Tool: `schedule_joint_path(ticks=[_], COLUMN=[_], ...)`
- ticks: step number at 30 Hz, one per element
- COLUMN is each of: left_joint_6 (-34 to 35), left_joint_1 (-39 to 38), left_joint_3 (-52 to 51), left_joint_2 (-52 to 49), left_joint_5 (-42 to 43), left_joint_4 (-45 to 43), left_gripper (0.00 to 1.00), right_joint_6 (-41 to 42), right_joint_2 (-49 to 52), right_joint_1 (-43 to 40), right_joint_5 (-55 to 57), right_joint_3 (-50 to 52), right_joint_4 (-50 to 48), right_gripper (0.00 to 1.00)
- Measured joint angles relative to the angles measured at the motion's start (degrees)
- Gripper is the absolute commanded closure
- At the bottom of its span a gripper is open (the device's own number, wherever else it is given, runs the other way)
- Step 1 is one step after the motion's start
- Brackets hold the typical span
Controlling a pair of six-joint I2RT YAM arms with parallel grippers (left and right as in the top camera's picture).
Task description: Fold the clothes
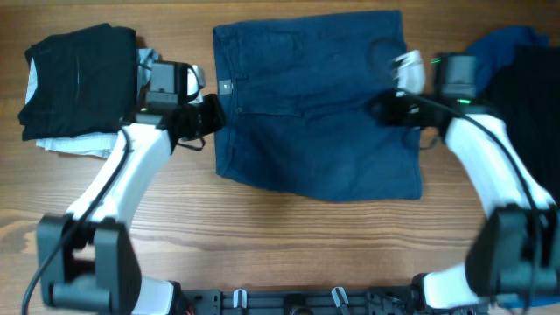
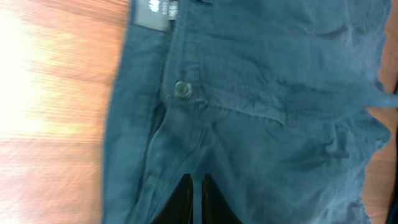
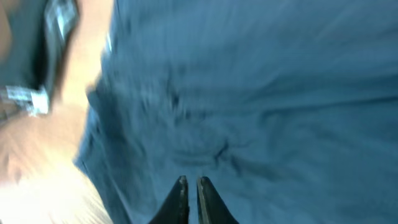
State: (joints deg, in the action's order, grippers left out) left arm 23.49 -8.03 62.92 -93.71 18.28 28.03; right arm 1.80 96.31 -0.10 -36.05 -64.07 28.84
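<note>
The dark blue shorts (image 1: 315, 114) lie flat in the middle of the surface (image 1: 262, 245). The left tool (image 2: 194, 182) is clenched above the waistband (image 1: 224, 96), and the right tool (image 3: 191, 182) is clenched above the opposite edge.

Closed left gripper (image 2: 194, 200), perhaps on shorts (image 2: 267, 124)

A pale wood-grain table (image 1: 262, 236) lies under everything.
</note>
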Motion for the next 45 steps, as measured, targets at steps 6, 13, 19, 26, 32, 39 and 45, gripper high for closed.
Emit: schedule_joint_path(ticks=[6,13,19,26,32,39,45], left_joint_6=[0.9,0.9,0.9,0.9,0.9,1.2,1.2], left_joint_1=[-2.6,-3.0,-3.0,-2.9,-2.3,-2.0,-2.0], left_joint_3=[-0.1,-0.5,-0.5,1.6,5.0,5.9,5.4], left_joint_2=[-9.3,-15.5,-15.5,-12.7,2.3,12.0,11.0], left_joint_5=[1.6,1.7,0.6,-0.3,-1.6,-3.9,-4.5], left_joint_4=[-3.6,-3.9,-3.8,-2.9,5.0,26.4,31.3], left_gripper=[0.93,0.94,0.96,0.95,0.86,0.43,0.41], right_joint_6=[-2.1,-0.4,1.0,2.2,4.3,10.0,17.8], right_joint_2=[13.3,15.9,15.0,10.2,-5.9,-14.1,-14.0], right_joint_1=[3.4,3.3,2.0,-2.8,-3.9,-3.9,-3.9], right_joint_5=[-0.3,7.0,10.6,18.2,20.4,21.2,24.7], right_joint_3=[0.9,0.5,0.3,-0.5,-1.8,-1.7,6.8], right_joint_4=[-1.5,1.8,3.3,8.8,18.9,35.7,35.8], right_gripper=[0.96,0.96,0.96,0.96,0.8,0.43,0.39])
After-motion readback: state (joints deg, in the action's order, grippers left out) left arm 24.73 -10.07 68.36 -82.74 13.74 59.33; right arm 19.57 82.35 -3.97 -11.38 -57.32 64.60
